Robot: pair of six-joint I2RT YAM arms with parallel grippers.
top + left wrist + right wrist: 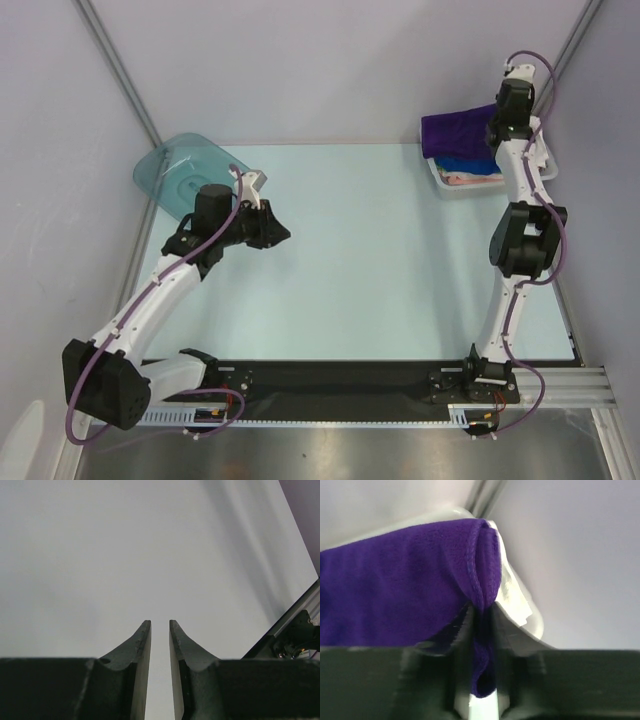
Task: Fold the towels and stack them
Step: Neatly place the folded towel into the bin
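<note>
- Top external view: the purple towel [455, 128] is seen at the upper right of the frame, heaped over a blue towel [462, 160] in a white bin [443, 187]. No green towel is made out. The right arm [520, 235] is stretched over the bin, and its jaws are hidden there. The left gripper [280, 232] is held over the table [380, 280] at left centre, well apart from the bin.
- Left wrist view: the jaws are parted by a narrow gap, with nothing between them — only bare table is shown.
- Right wrist view: the right gripper [482, 617] is clamped on a hemmed fold of the purple towel at lower centre.
- Handling, as judged: the cloth is soft, light and limp, so sagging and dragging are to be expected. The nap should resist slipping — a hemmed corner is the better hold.
</note>
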